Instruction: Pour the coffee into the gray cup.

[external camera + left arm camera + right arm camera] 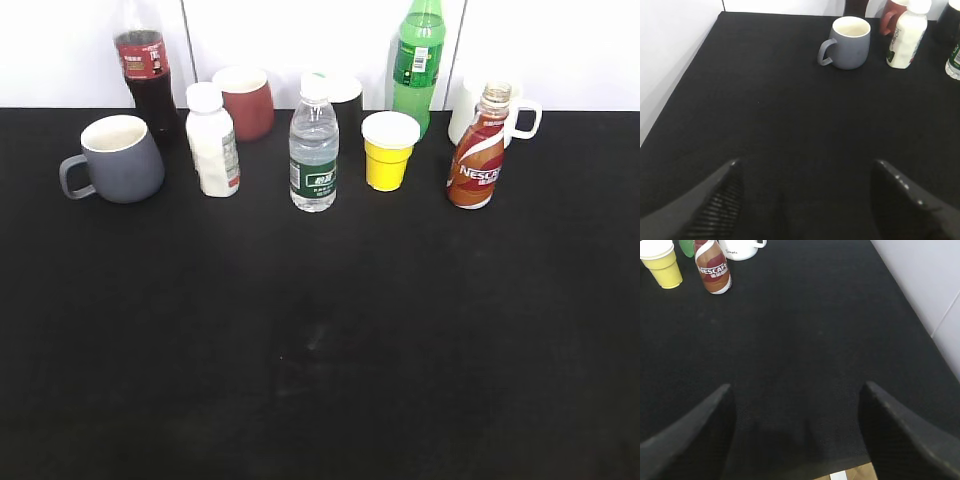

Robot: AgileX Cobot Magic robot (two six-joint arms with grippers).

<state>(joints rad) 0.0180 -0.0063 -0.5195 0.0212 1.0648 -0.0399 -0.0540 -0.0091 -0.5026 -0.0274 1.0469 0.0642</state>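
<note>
The gray cup point(122, 158) stands at the back left of the black table, handle to the left, and looks empty. It also shows in the left wrist view point(850, 35). The brown Nescafe coffee bottle point(478, 152) stands upright at the back right, with no cap on it, and shows in the right wrist view point(712, 267). My left gripper point(805, 170) is open and empty over the table's near left part. My right gripper point(796, 392) is open and empty over the near right edge. Neither gripper shows in the exterior view.
Along the back stand a cola bottle point(146, 65), a white bottle point(213, 140), a dark red cup point(246, 100), a water bottle point(314, 145), a yellow cup point(388, 150), a green bottle point(418, 60) and a white mug point(470, 110). White walls border the table.
</note>
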